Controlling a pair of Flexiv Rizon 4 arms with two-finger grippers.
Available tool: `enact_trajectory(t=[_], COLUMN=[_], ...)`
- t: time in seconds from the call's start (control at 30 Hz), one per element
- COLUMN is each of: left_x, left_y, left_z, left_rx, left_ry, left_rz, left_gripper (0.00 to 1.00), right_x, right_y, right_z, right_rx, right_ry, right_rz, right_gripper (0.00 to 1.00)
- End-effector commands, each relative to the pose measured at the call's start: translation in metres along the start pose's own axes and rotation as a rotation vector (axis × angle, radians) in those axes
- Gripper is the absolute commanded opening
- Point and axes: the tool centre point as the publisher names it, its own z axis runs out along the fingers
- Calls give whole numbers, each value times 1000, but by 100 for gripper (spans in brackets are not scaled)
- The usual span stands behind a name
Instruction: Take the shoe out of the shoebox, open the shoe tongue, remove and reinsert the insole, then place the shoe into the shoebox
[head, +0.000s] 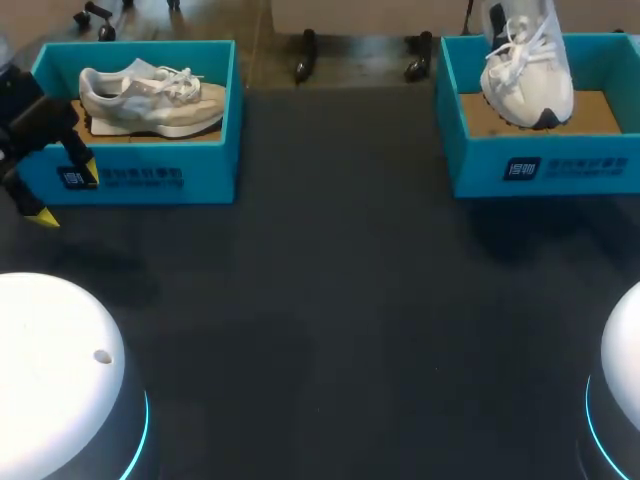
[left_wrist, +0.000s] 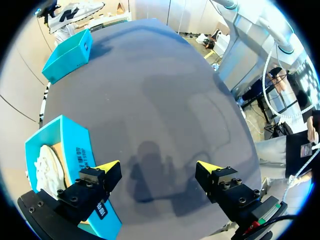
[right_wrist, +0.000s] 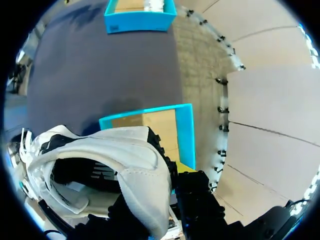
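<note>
— The white shoe (right_wrist: 135, 160) sits right up against the right claw (right_wrist: 162, 205), which grips it at the heel collar. One of the claw's tips is hidden inside it.
— How will it handle?
— Light and soft, I'd judge. The upper gives and the sole is stiffer, so the heel is the firm place to hold. It hangs toe-down, with the blue box (right_wrist: 186, 131) under the claw.
— And the left claw (left_wrist: 157, 166)?
— Open and empty over the surface (left_wrist: 165, 100). A second shoe (left_wrist: 47, 167) lies in the other box (left_wrist: 82, 160) just beside it.

Wide-spread end effector (left_wrist: 157, 165) hangs beside near shoebox (left_wrist: 75, 140) holding shoe (left_wrist: 47, 167).
</note>
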Motion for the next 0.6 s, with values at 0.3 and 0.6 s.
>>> enact_trajectory(t=[0.3,0.6], left_x=[0,0], left_y=[0,0], left_z=[-1,-1], left_rx=[-2,-2], left_ry=[2,2], left_rz=[0,0], left_gripper=[100,100], right_x=[-54,-52], right_y=[-32,-71], right_z=[28,49], right_rx=[-19,-6], right_ry=[-9,-2], right_rz=[-74,179], right_gripper=[0,0])
